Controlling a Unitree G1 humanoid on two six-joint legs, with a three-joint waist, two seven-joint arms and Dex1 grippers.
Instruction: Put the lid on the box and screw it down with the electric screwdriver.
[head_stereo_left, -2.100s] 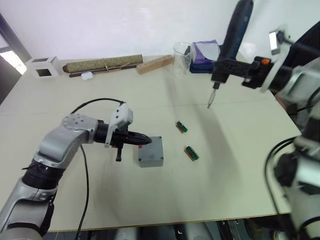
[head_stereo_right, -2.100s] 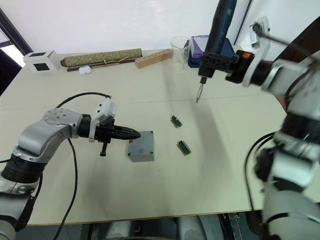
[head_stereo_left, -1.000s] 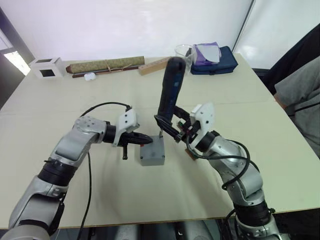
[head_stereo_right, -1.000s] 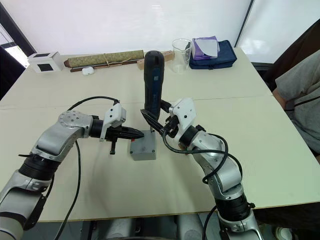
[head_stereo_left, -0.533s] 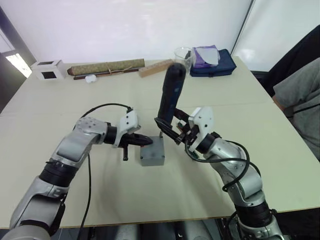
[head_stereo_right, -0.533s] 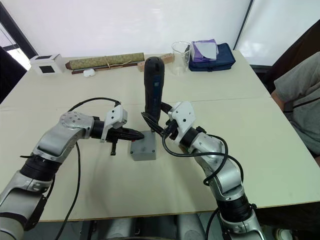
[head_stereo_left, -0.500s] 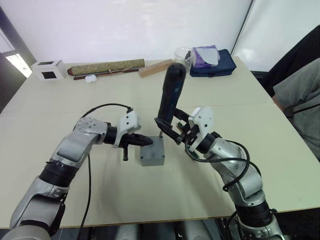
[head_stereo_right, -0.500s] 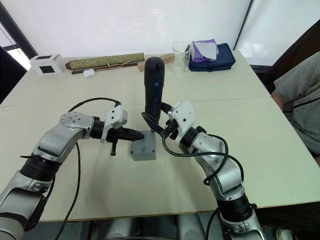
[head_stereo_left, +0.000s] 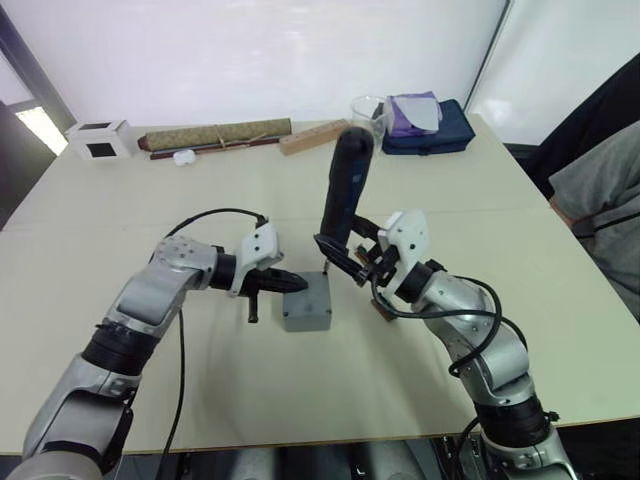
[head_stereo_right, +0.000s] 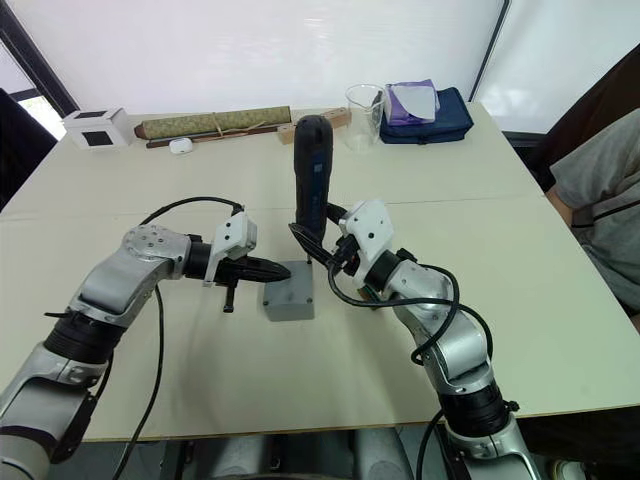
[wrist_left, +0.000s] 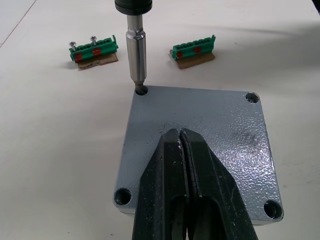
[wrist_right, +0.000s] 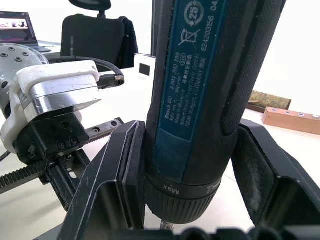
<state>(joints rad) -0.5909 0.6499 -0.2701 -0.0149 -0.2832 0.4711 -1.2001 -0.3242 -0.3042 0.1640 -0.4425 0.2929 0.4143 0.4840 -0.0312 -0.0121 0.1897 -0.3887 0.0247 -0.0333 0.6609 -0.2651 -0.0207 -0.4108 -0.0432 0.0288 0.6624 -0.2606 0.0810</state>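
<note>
The grey box (head_stereo_left: 306, 314) sits mid-table with the flat grey lid (wrist_left: 200, 131) lying on top of it, screw holes at the corners. My left gripper (head_stereo_left: 291, 282) reaches in from the left, shut, with its fingertips (wrist_left: 181, 145) resting over the lid's middle. The dark blue electric screwdriver (head_stereo_left: 343, 192) stands nearly upright, and my right gripper (head_stereo_left: 340, 250) is shut on its lower body. Its metal bit (wrist_left: 136, 59) points down into the lid's far corner hole (wrist_left: 141, 91). The box's inside is hidden under the lid.
Two green terminal blocks (wrist_left: 93, 48) (wrist_left: 193, 49) lie to the right of the box. Along the far edge stand a white cube (head_stereo_left: 100, 140), a rolled olive mat (head_stereo_left: 215, 133), a wooden block (head_stereo_left: 314, 136), a clear cup (head_stereo_left: 366, 110) and a blue pouch (head_stereo_left: 430, 125). A person (head_stereo_left: 600, 190) sits at the right.
My right arm has swung the screwdriver from high at the far right down to the box, setting the bit at the far corner. The left gripper has stayed on the lid.
</note>
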